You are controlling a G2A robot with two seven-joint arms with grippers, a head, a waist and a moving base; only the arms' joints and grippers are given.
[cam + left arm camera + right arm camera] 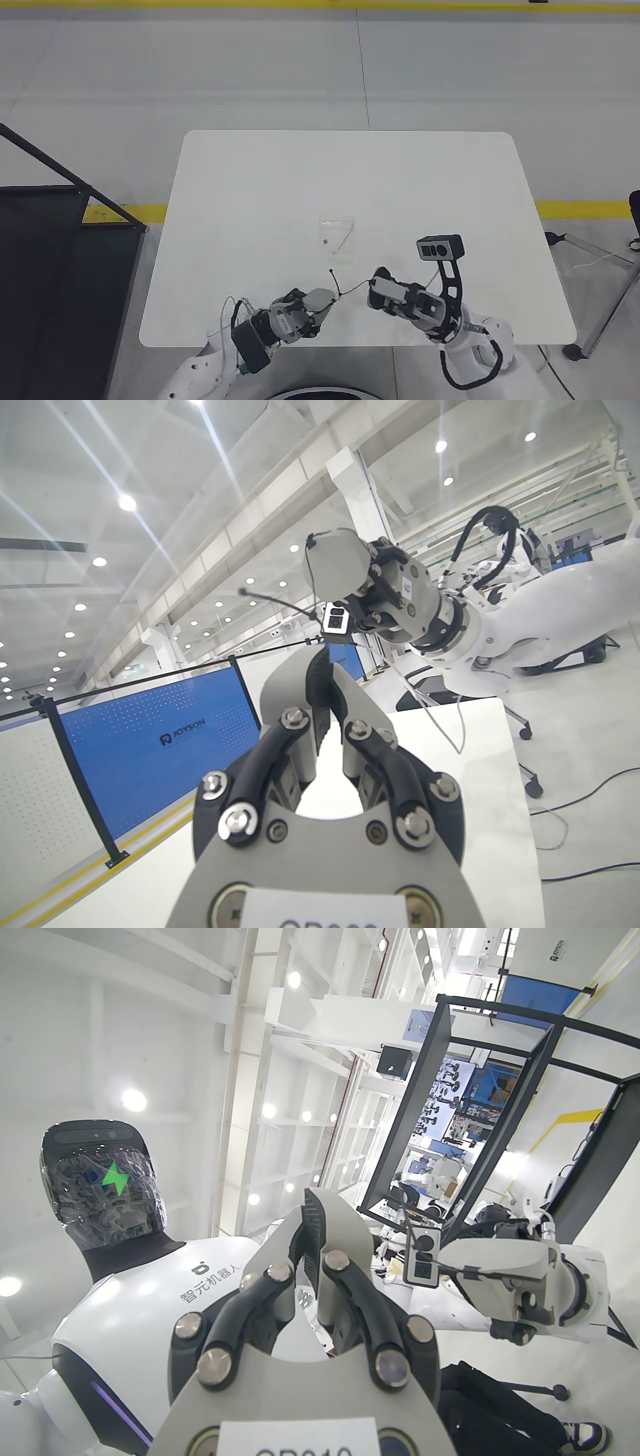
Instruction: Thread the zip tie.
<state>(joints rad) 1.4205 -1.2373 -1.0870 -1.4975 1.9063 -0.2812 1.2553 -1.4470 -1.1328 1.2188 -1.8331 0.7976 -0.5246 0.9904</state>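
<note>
A thin black zip tie (347, 290) hangs in the air between my two grippers, near the front edge of the white table (300, 180). My left gripper (322, 298) is shut, and in its own wrist view a short black piece of the tie pokes out at its closed tips (326, 655). My right gripper (378, 284) is shut on the tie too. In the left wrist view the right gripper (312, 565) has a loose strand of the zip tie (280, 602) sticking out sideways. The right wrist view shows the left gripper (445, 1260) with the zip tie (465, 1272) along its finger.
A small clear plastic bag (337, 232) lies flat on the table just beyond the grippers. A black-framed barrier (50, 260) stands off the table's left side. Both arms hover close to the front edge.
</note>
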